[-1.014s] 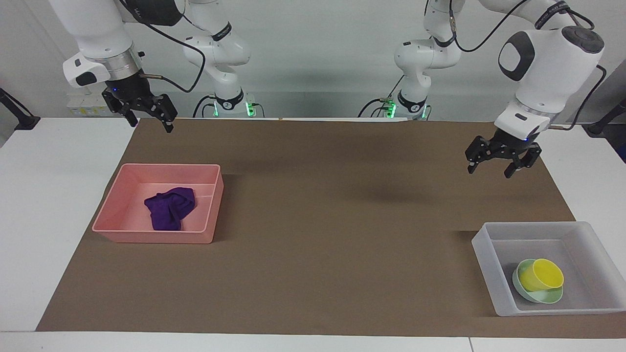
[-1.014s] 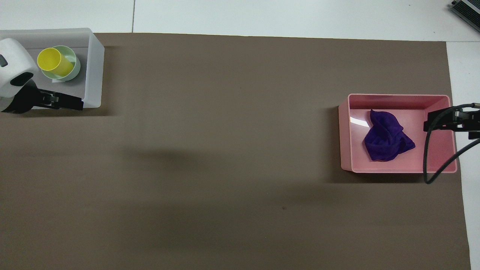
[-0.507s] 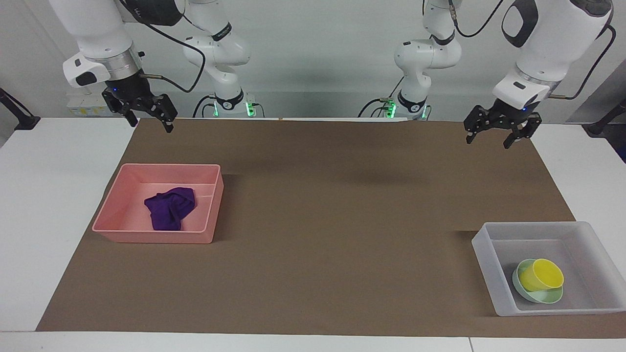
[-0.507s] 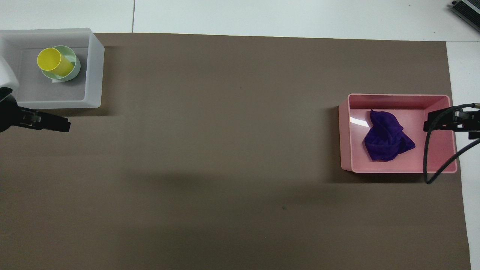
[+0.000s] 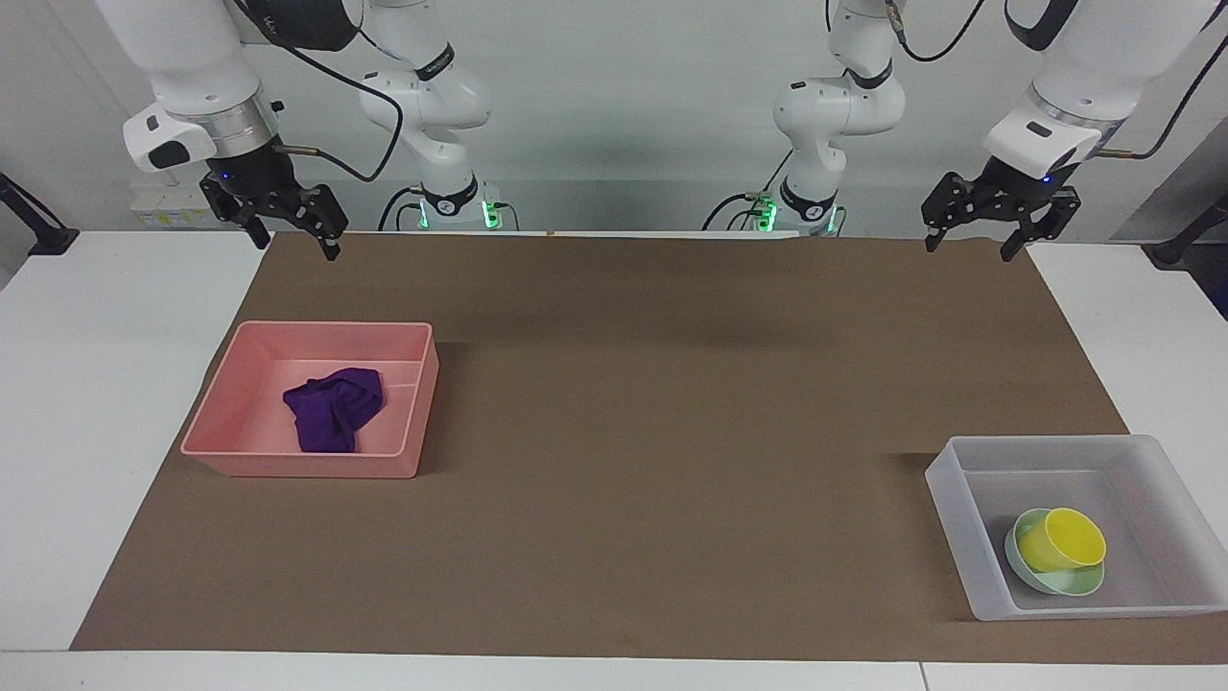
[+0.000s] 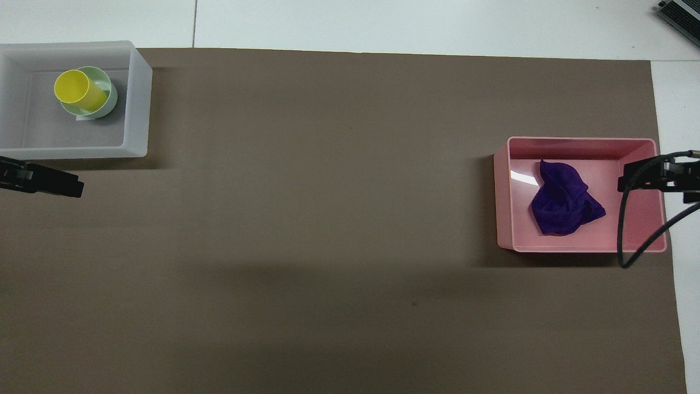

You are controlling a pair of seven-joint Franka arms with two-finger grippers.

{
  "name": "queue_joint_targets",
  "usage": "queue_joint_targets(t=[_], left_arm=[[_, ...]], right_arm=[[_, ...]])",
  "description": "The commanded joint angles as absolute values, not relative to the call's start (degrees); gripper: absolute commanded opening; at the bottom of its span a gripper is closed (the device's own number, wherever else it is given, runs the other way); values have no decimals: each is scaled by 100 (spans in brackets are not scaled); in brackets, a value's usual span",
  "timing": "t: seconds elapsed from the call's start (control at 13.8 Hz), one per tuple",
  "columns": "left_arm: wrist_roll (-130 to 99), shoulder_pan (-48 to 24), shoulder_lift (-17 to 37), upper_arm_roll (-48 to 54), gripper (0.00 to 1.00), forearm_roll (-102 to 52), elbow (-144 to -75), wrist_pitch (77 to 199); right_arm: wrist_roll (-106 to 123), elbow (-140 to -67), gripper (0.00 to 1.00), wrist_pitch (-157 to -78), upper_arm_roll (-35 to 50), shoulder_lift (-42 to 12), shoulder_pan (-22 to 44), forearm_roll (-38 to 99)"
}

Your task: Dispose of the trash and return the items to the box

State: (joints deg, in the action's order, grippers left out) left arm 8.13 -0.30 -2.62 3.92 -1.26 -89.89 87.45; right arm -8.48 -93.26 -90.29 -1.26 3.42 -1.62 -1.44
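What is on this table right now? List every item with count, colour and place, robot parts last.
cloth: one, deep purple, crumpled in the pink tray.
pink tray: one, pink, toward the right arm's end of the table.
cup: one, bright yellow, tilted in the bowl.
bowl: one, mint green, in the clear box.
clear box: one, whitish, toward the left arm's end.
mat: one, brown, covering the table.
left gripper: one, black, open, raised over the mat's edge.
right gripper: one, black, open, raised over the pink tray's edge.

The crumpled purple cloth (image 5: 333,408) was found in the pink tray (image 5: 288,457); yellow cup (image 5: 1063,540) lay tilted in the green bowl (image 5: 1048,578) inside the translucent box (image 5: 950,499).
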Motion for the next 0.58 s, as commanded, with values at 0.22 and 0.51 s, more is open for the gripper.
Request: queue_joint_targets(t=[0.22,0.51], left_arm=[[861,-62,-220,387,100,-9,-9009,8578],[870,9,-237,378,100,-9,-9052,8587]], right_arm=[[-721,-9466,100,-9009,-141,492,-193,-62],[-712,-9466,100,-9009,-141,483,-193,-62]])
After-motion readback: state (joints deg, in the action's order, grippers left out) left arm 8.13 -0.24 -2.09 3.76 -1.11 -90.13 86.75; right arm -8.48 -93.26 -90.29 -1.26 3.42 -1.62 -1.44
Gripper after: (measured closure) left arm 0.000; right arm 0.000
